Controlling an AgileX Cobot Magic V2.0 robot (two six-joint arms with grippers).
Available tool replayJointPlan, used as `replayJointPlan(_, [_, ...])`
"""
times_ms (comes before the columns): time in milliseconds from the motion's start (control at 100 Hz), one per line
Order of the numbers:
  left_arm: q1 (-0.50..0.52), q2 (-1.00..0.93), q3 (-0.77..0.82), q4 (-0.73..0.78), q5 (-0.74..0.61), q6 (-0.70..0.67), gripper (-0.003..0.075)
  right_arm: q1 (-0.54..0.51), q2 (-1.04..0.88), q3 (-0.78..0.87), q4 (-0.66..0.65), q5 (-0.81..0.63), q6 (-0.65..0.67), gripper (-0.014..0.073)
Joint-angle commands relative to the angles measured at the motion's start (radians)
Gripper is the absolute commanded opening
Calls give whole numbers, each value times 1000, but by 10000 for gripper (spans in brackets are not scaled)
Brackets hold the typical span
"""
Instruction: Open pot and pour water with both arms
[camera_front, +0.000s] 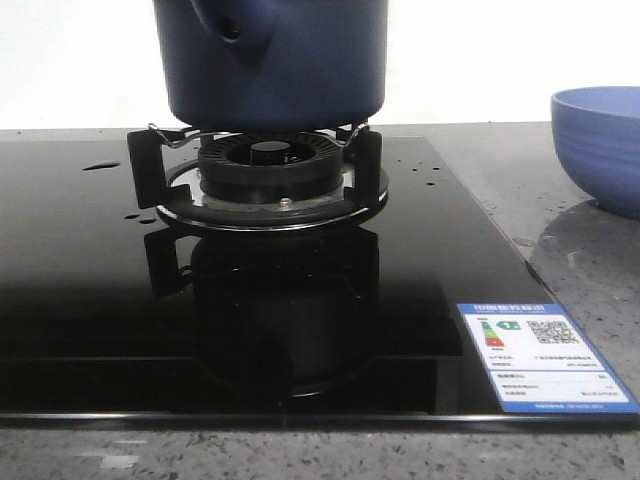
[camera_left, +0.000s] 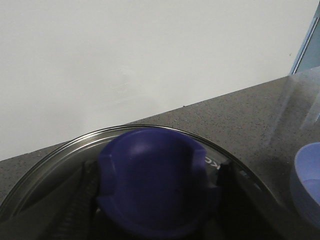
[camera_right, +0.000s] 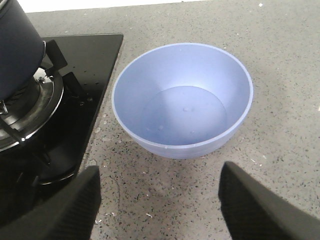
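Note:
The dark navy pot (camera_front: 272, 60) stands on the burner grate (camera_front: 255, 170), its holed side projection (camera_front: 232, 28) facing the front camera; its top is cut off there. The right wrist view catches its side (camera_right: 17, 47) at the edge. In the left wrist view my left gripper (camera_left: 156, 200) is shut on the lid's blue knob (camera_left: 152, 180), a dark finger (camera_left: 75, 205) on either side. The glass lid's steel rim (camera_left: 55, 152) curves round the knob. Whether the lid rests on the pot is hidden. My right gripper (camera_right: 159, 200) hangs open over the speckled counter, short of the bowl.
A periwinkle bowl (camera_right: 182, 100) sits on the grey counter (camera_right: 280, 60) right of the black glass hob (camera_front: 100, 300), also at the front view's right edge (camera_front: 600, 145). Water drops dot the hob. A label sticker (camera_front: 545, 355) marks its front right corner. A white wall stands behind.

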Motion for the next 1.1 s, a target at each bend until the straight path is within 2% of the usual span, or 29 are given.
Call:
replayJointPlan(0, [0, -66, -33, -6, -70, 0, 408, 1, 12, -37, 2, -65, -7, 455])
replayJointPlan(220, [18, -123, -33, -6, -73, 0, 408, 1, 12, -37, 2, -65, -7, 455])
replayJointPlan(540, [122, -217, -33, -4, -60, 0, 408, 1, 74, -80, 2, -43, -7, 455])
replayJointPlan(730, [202, -258, -33, 9, -33, 0, 408, 1, 238, -215, -20, 28, -1, 455])
replayJointPlan(870, [260, -276, -33, 10, -16, 0, 408, 1, 400, -348, -83, 125, 55, 455])
replayJointPlan(1090, [330, -290, -33, 10, -2, 0, 408, -4, 631, -530, -146, 205, 57, 455])
